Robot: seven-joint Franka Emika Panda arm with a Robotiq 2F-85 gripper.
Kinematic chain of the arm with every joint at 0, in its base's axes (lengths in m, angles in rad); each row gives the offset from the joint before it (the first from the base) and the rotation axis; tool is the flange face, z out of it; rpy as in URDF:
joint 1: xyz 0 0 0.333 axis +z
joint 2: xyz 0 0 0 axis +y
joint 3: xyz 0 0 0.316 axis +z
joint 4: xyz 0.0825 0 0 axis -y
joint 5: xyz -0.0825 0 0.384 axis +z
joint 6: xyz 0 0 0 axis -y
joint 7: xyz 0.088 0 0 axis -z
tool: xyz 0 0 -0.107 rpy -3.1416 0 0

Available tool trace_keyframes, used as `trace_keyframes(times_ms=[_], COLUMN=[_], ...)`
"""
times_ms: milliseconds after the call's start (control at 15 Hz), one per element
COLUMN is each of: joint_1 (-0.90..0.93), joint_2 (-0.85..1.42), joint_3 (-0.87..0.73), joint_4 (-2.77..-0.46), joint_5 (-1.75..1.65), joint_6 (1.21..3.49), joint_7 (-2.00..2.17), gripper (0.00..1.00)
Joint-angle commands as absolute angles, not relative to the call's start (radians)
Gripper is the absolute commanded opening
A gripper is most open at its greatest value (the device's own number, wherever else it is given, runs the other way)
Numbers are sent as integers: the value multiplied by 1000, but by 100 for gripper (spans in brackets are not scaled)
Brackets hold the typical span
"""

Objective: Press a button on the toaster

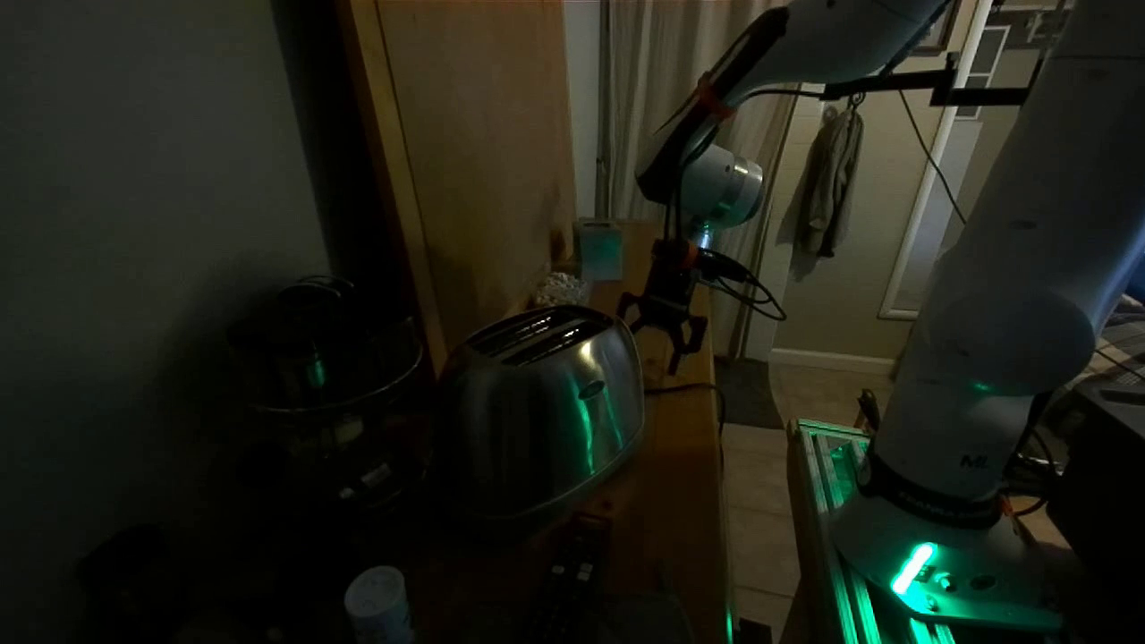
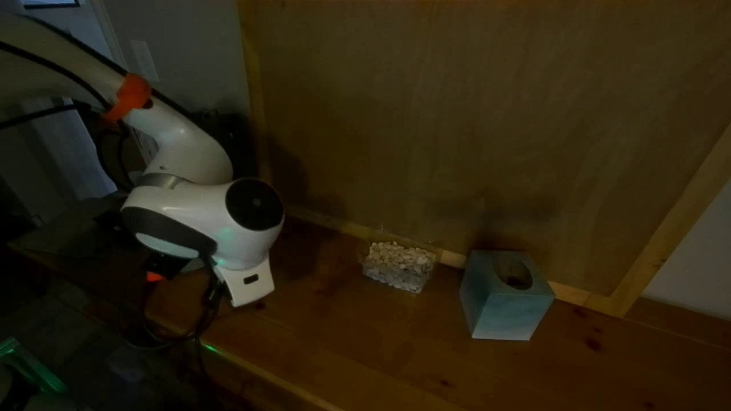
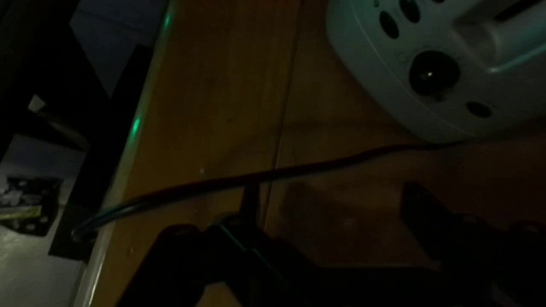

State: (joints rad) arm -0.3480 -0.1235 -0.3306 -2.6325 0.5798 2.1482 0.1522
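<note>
The chrome toaster [image 1: 546,420] stands on the wooden table in an exterior view, with slots on top. In the wrist view its end panel [image 3: 384,72] shows at the upper right. That panel carries dark oval buttons [image 3: 389,24], a round dark knob [image 3: 434,73], one lower oval button [image 3: 479,109] and a lever slot. My gripper [image 1: 655,347] is open and empty beyond the toaster's far end, pointing down. Its spread fingers also show in the wrist view [image 3: 332,189], apart from the panel. In an exterior view the arm [image 2: 228,228] hides the gripper, and I cannot make out the toaster there.
A black cord [image 3: 298,170] runs from the toaster across the table, overlapping one fingertip in view. A blue tissue box [image 2: 508,297] and a clear box of pale bits [image 2: 400,265] stand by the wooden board [image 2: 457,114]. A remote [image 1: 572,568] and white canister [image 1: 379,604] lie nearer.
</note>
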Motion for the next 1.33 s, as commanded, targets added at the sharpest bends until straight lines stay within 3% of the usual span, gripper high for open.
trace_keyframes(times_ms=[0,800,1267], joint_1=[-348,-319,-164], joint_2=[-282,-615,-752], joint_3=[-283,-30,-51], joint_4=[-2700,-2719,-2734], joint_5=[390,-79,-42], joint_6=[2255,2251,2260], joint_7=[265,351,115], gripper=[100,100,100])
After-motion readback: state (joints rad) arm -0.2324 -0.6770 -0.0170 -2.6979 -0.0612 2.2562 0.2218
